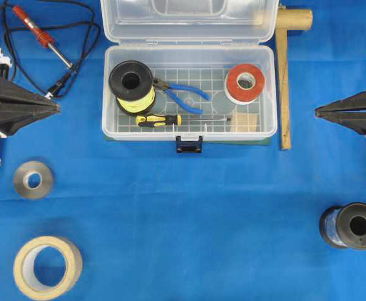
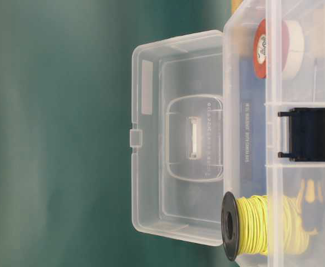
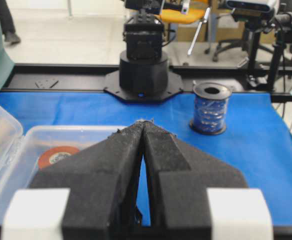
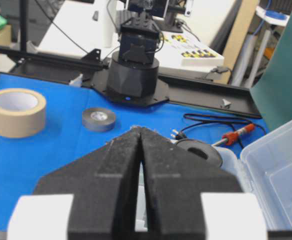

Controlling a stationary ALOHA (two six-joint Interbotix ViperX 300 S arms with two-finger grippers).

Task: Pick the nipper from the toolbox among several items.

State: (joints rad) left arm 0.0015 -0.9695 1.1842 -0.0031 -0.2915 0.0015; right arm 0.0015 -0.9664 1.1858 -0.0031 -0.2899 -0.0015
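I see both tools clenched on nothing: the left tool point(image 1: 56, 108) and right tool point(image 1: 317, 113) sit at the frame edges, well apart from the toolbox point(image 1: 267, 94). The nipper point(image 1: 182, 94) lies mid-frame inside it, long axis left-right, jaws pointing left against the yellow wire spool point(image 1: 133, 86). I judge a descent could snag that spool or grab the screwdriver point(image 1: 170, 119) just below.

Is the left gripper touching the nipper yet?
Apart. The overhead view shows the left gripper shut at the table's edge, with bare blue cloth between it and the toolbox that holds the nipper.
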